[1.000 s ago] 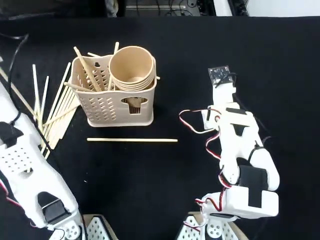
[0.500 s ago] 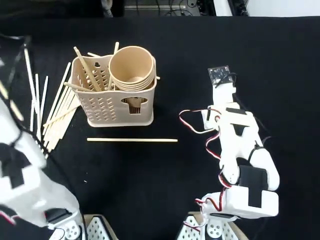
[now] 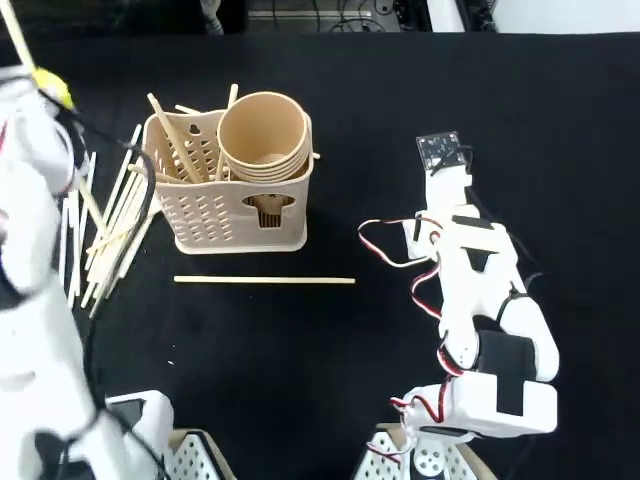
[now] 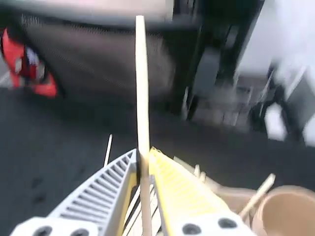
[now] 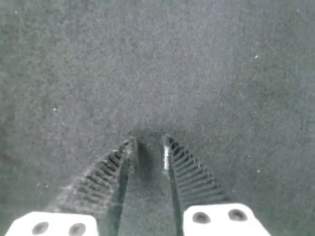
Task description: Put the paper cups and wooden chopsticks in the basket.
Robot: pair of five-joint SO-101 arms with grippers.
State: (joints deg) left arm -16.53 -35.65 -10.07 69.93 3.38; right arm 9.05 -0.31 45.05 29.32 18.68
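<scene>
Black felt-like cloth table (image 3: 560, 120), matte and slightly fuzzy. White plastic left arm (image 3: 30, 260) runs up the left edge. White plastic right arm (image 3: 480, 300) sits right of centre. Right gripper (image 5: 147, 152) is low over bare cloth, ribbed jaws a little apart, nothing between them.

Beige perforated plastic basket (image 3: 235, 220) stands left of centre, rigid with slotted walls. Stack of tan paper cups (image 3: 265, 135) stands upright in its right half, so the cups look done. Several leaning chopsticks (image 3: 170, 135) poke out of its left half.

Loose fan of pale wooden chopsticks (image 3: 115, 225) lies on the cloth just left of the basket, overlapping each other. Single pale wooden chopstick (image 3: 265, 280) lies flat just near of the basket, parallel to its near wall.

Left gripper (image 4: 142, 153), one white ribbed jaw and one yellow, is clamped on a thin straight wooden stick (image 4: 141, 83), long end jutting past the tips. It looks raised off the table at far left, well left of the basket.

My read of the step: carry to basket.
- Swing right over the left half.
- Point the free end down into the gap beside the leaning chopsticks, clear of the cup rims.
- Release only once the end is inside the walls.
- Smooth thin wood may pivot in the jaws, so go slow. The long overhang could snag.
</scene>
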